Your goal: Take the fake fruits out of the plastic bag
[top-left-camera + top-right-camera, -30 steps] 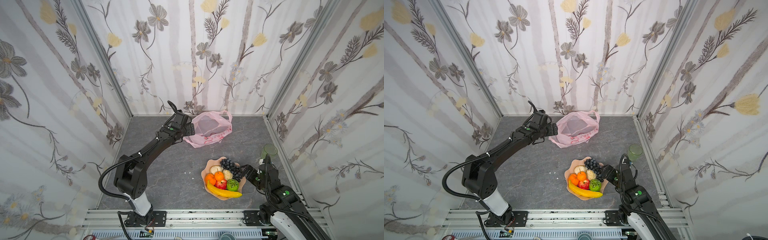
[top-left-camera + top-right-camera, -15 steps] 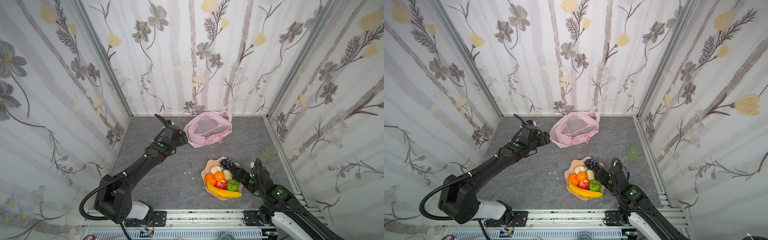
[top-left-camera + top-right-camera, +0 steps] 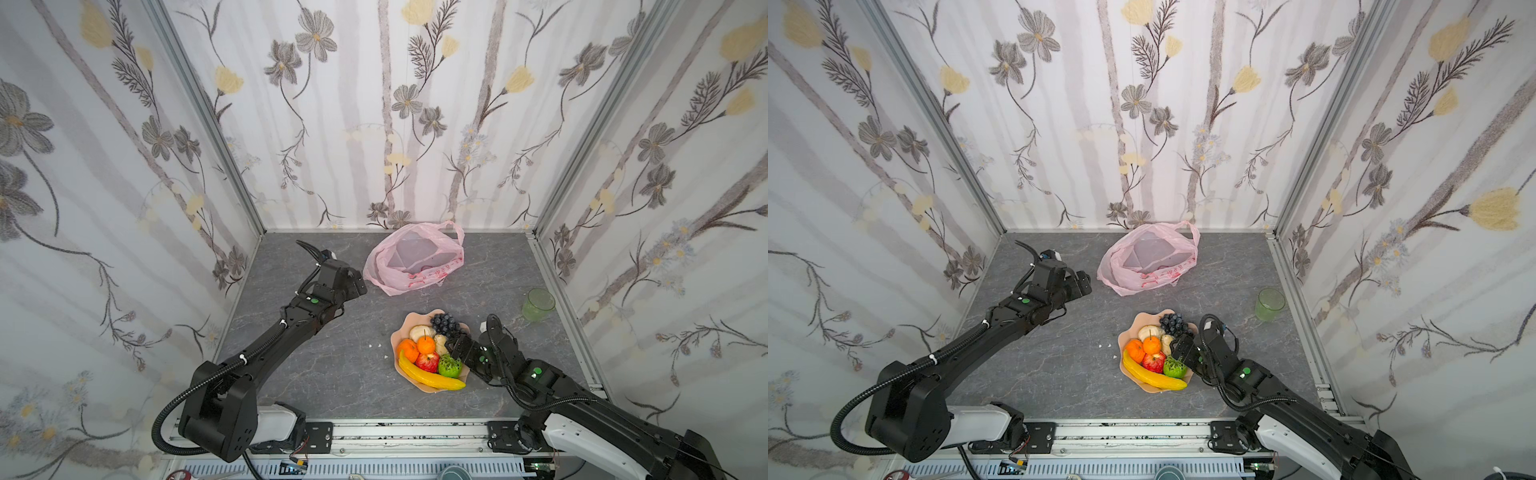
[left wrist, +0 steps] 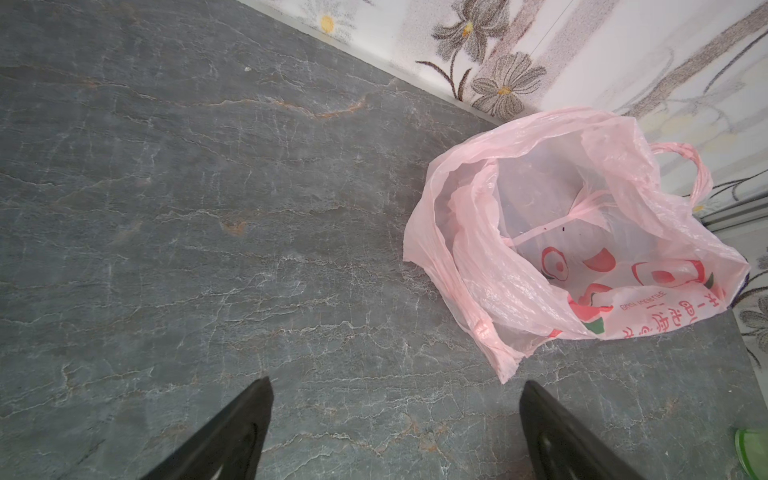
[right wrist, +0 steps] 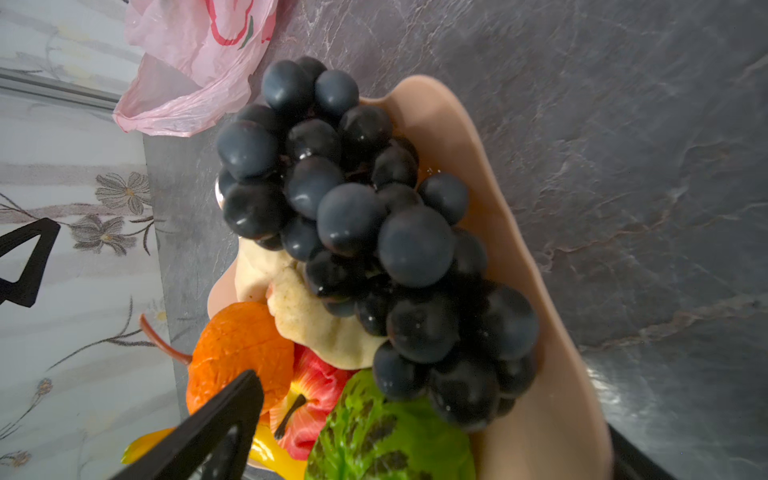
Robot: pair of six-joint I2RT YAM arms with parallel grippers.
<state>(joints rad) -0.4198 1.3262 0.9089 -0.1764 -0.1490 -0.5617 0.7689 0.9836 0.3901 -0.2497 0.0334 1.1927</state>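
fake fruits (image 3: 428,360): heaped on peach plate (image 3: 411,322), banana (image 3: 428,376) lengthwise along its near rim | plastic bag (image 3: 415,259): beyond plate, mouth upward | left tool (image 3: 358,286): released, beyond-left of plate | right tool (image 3: 456,347): released, at plate's right rim

Peach scalloped plate (image 3: 411,321) on grey stone-look tabletop (image 3: 332,382), green translucent cup (image 3: 538,304) upright near the right edge — apart from the plate, floral wallpaper (image 3: 353,124) around.

Eight fake fruits (image 3: 428,361) (two oranges (image 3: 426,345), two beige ones (image 3: 420,332)), one plastic bag (image 3: 415,262), one plate (image 3: 409,322), one cup (image 3: 538,304).
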